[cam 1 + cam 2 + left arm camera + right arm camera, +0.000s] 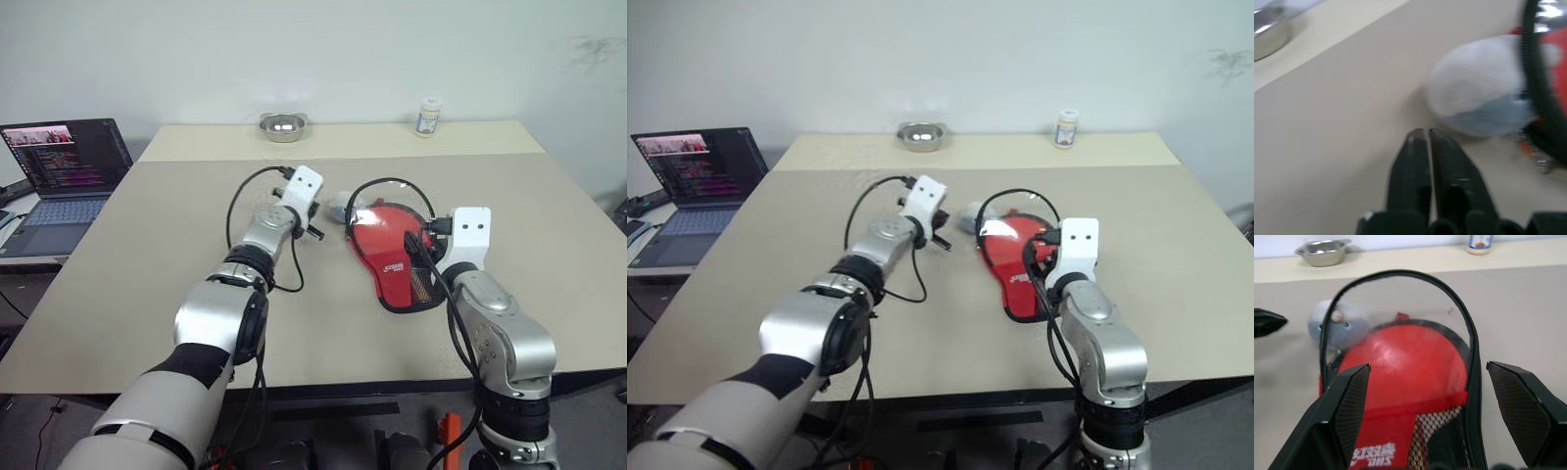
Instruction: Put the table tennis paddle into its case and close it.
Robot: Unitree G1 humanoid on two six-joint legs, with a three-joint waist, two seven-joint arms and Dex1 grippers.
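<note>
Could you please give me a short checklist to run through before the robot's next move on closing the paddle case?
1. Table tennis paddle inside the case: ok, its red face lies under the raised flap.
2. Case closed: not ok, the clear flap's black edge stands up in an arch.
3. Right gripper ready: ok, fingers spread wide on either side of the case, holding nothing.
4. Left gripper ready: not ok, shut on nothing, beside the whitish rounded object.
5. That object clear of the case: cannot tell, it sits right against the open edge.
6. Zip pull located: cannot tell.
</note>
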